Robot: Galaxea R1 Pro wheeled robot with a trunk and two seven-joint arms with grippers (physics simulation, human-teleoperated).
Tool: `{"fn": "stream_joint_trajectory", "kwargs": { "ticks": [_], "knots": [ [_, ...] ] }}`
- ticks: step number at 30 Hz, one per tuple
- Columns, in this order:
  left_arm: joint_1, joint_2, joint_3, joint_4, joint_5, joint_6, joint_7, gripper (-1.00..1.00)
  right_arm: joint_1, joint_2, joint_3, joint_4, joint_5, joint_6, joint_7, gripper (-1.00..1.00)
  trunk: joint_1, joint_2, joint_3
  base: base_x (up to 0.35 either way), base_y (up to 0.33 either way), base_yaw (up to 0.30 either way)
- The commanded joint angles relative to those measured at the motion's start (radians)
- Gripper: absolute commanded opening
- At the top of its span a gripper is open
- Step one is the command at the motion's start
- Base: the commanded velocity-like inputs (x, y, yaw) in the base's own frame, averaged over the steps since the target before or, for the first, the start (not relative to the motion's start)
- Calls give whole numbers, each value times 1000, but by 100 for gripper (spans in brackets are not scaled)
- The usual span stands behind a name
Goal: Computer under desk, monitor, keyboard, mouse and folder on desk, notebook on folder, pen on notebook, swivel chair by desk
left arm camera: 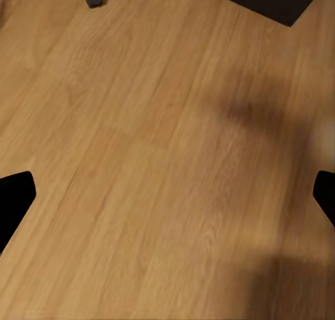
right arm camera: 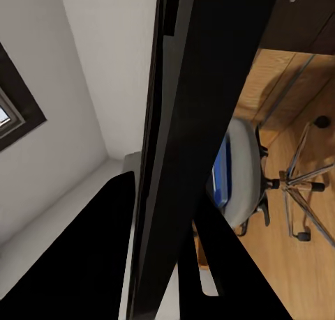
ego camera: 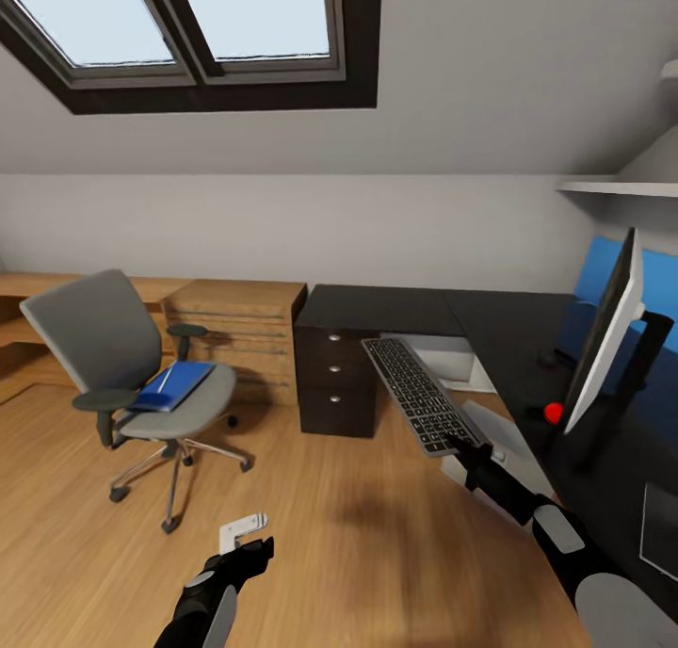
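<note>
The right gripper (ego camera: 468, 444) is clamped on the near end of the keyboard (ego camera: 419, 394), a slim slab with dark keys in a thin silver-grey frame, held tilted in the air beside the desk (ego camera: 395, 307). In the right wrist view the keyboard (right arm camera: 185, 125) runs as a dark edge-on bar between the black fingers (right arm camera: 91, 264).

The left gripper (ego camera: 247, 546) hangs low over the light wood floor (ego camera: 358, 535), its black fingertips (left arm camera: 14, 201) spread wide apart with nothing between them.

The desk has a glossy black top and a black drawer unit (ego camera: 334, 384) with silver knobs. The monitor (ego camera: 607, 332) stands on it, thin and silver-white from the side.

Well to the left, the swivel chair (ego camera: 122, 365) has grey padding and a chrome star base; the flat bright blue folder (ego camera: 174, 385) lies on its seat, apart from the desk.
</note>
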Motion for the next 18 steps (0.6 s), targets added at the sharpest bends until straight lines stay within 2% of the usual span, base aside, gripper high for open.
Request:
{"fn": "stream_joint_trajectory", "kwargs": {
  "ticks": [1, 18],
  "knots": [
    [0, -1, 1, -2, 11, 4, 5, 100, -1, 0, -3, 1, -4, 8, 3, -100, 0, -1, -1, 258, 0, -2],
    [0, -2, 1, -2, 11, 3, 6, 100, -1, 0, -3, 2, -4, -11, 6, -100, 0, -1, -1, 321, 0, 0]
  ]
}}
